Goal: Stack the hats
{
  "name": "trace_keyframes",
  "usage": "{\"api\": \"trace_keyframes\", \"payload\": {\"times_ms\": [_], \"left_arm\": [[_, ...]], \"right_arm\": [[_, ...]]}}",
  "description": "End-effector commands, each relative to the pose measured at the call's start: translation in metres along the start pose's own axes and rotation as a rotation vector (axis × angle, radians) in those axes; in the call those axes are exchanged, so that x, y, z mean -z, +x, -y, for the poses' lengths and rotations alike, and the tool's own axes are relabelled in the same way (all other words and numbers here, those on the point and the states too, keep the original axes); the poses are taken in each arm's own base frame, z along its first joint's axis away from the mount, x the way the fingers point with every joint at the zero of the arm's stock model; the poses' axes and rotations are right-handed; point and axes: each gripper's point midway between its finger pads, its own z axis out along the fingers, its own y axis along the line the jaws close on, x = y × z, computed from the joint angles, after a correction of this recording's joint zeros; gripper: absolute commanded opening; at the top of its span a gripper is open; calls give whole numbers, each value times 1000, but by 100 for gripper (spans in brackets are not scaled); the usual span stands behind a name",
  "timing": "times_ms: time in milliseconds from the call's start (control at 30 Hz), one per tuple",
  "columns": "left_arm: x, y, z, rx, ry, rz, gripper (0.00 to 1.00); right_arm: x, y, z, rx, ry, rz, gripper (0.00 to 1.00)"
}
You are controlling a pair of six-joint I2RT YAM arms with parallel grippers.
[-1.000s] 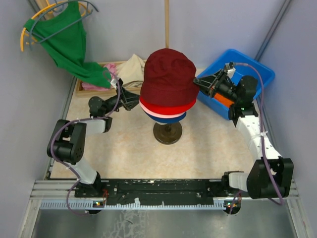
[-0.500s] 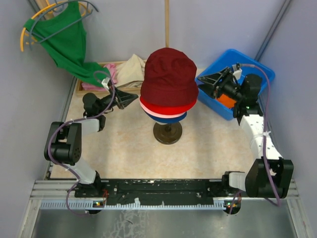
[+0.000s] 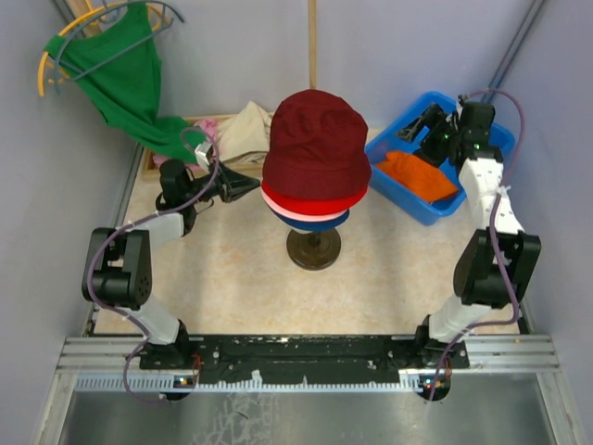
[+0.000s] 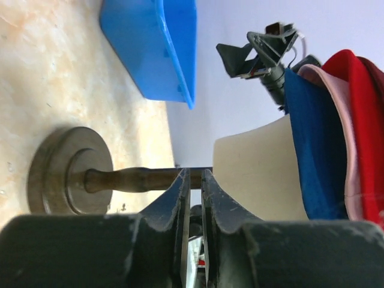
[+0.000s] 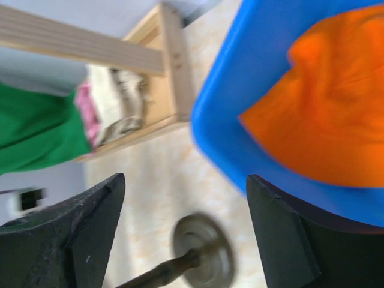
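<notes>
Hats are stacked on a stand [image 3: 313,248]: a dark red beanie [image 3: 315,139] on top, then a red hat [image 3: 310,199], a pink one [image 3: 289,215] and a navy one [image 3: 320,223]. An orange hat [image 3: 422,176] lies in the blue bin [image 3: 408,209]. My left gripper [image 3: 248,188] points at the stack's left side, apart from it. Its jaws are parted by a narrow slit with nothing between them [image 4: 195,180]. My right gripper [image 3: 419,128] hovers over the bin's back part, wide open and empty [image 5: 186,222], with the orange hat [image 5: 324,108] below it.
A wooden tray [image 3: 167,171] with beige and pink cloths stands at the back left. A green garment on a hanger [image 3: 120,74] hangs over it. The cream head form [image 4: 258,168] and the stand's pole [image 4: 138,178] show in the left wrist view.
My right gripper left the beanie's right brim, swung back over the blue bin and opened wide. The left gripper drew back to the left of the stack, and its jaws parted slightly.
</notes>
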Motion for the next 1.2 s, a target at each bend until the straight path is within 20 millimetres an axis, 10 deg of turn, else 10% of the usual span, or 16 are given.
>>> {"api": "trace_keyframes", "payload": {"times_ms": [0,800,1167], "left_arm": [[0,-10,-2,-131,-76,-10,18],[6,-40,-49,-74,-152,24,17],[2,-46,-65,-34,-159,26,15]], "right_arm": [[-14,-20,60,235,312,2,86],[-148,-56,160,423,685,79,87],[-170,-37,187,412,726,15,75]]}}
